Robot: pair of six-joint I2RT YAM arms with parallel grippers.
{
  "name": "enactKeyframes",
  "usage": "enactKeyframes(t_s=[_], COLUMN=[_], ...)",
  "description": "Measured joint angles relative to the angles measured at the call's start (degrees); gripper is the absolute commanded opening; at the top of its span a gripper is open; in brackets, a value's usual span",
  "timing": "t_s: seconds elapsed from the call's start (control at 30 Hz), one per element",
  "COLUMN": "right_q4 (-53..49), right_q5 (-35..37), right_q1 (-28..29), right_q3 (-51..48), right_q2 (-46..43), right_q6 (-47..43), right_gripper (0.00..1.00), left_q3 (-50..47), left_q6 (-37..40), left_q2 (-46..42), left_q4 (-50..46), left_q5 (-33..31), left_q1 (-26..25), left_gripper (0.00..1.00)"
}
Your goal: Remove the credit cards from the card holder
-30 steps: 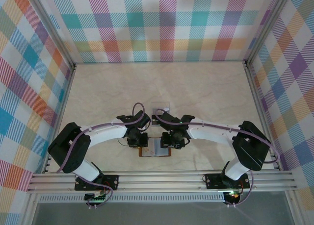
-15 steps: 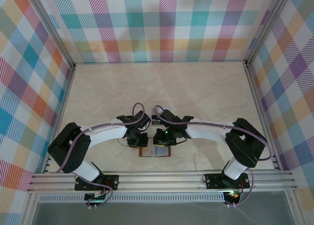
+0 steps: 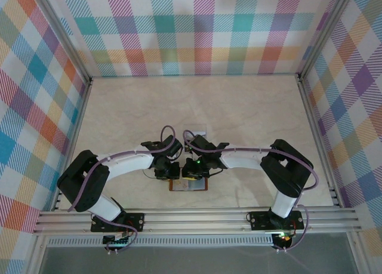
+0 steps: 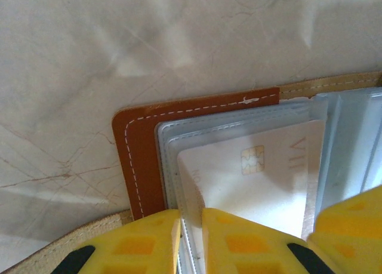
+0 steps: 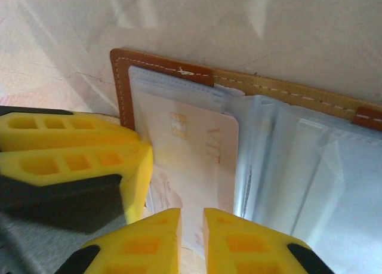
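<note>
On the left, your left hand [image 4: 191, 241] is low over the near part of the marbled counter [image 3: 250, 113]. Its yellow fingers [image 4: 134, 247] are drawn almost together, pinching the edge of the clear pockets [image 4: 170, 142] of the card holder [image 4: 140, 160]. The card holder lies open and flat on the counter between your two hands, reddish-brown leather with pale stitching along its border. Against its leftmost pockets sits the pale card [image 4: 256, 184], chip showing (the print beside the chip is too faint to read). You cannot tell how far it is out of its sleeve. To the right, your right hand [image 5: 192, 241] meets it from the other side. Its two yellow fingers [image 5: 250, 247] are pressed nearly together on the lower edge of that pale card, just beside one finger of the left hand. Further right, the remaining clear pockets fan up loosely from the spine, and what they hold cannot be made out
</note>
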Motion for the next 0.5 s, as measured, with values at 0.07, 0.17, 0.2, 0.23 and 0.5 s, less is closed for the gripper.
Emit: enactKeyframes(t_s=[0.07,0.17,0.2,0.23,0.5], right_q4=[0.0,-0.04,-0.2,-0.35,-2.14], right_q5=[-0.09,-0.04,0.11,0.33,2.27], right_q1=[0.0,0.0,0.0,0.0,0.0], right_q3=[0.0,0.0,0.0,0.0,0.0], right_q2=[0.46,0.66,0.72,0.76,0.59], right_q6=[0.0,0.0,0.0,0.0,-0.07], right_gripper=[0.19,0.19,0.19,0.19,0.19], left_q3=[-0.31,-0.46,-0.48,-0.5,-0.96], left_q6=[0.0,0.0,0.0,0.0,0.0], left_q2=[-0.24,-0.5,-0.57,-0.61,-1.4], left_q4=[0.28,0.35,0.35,0.35,0.2], left_q5=[0.0,-0.02,-0.04,-0.04,-0.2], left_q1=[0.0,0.0,0.0,0.0,0.0], left_gripper=[0.18,0.19,0.18,0.18,0.19])
